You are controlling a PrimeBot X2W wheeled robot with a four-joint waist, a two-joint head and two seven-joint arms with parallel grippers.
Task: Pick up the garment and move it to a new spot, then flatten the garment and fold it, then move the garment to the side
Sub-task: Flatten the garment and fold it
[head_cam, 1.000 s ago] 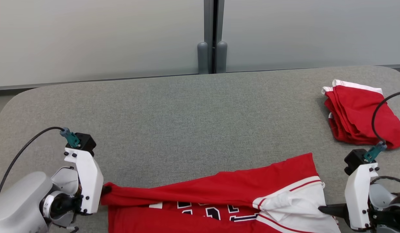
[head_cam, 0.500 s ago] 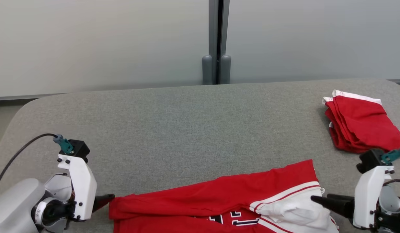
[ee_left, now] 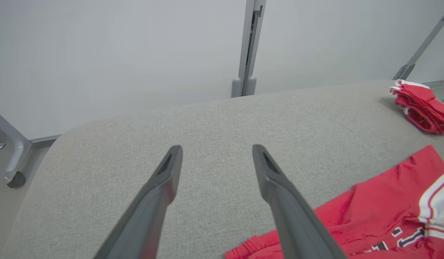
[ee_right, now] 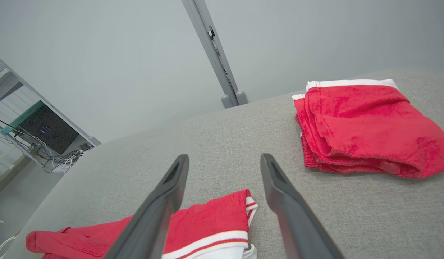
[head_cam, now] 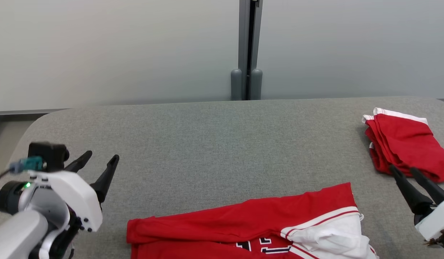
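**Step in hand:** folding, by my reading. One fold lies made and neither gripper is on the cloth, so the work stands between a fold and the next grasp.

**Next move:** calls for both grippers to come down on the two ends of the garment (head_cam: pixel 243 223), each pinching an edge without dragging the layers askew. I cannot tell whether another fold or the move aside is due.

**Garment:** red jersey with white trim carrying a thin red stripe, and dark numerals edged in white. A long red band is doubled over along its far edge. The white part at the right end is bunched, not flat. It lies on the grey table (head_cam: pixel 207 144), lower centre to lower right of the head view, cut off by the bottom edge.

**Left gripper** (head_cam: pixel 102 155): lower left, fingers apart, empty, clear of the garment's left end.

**Right gripper** (head_cam: pixel 402 168): lower right, fingers apart, empty, near a folded red cloth (head_cam: pixel 405 144) at the right edge.
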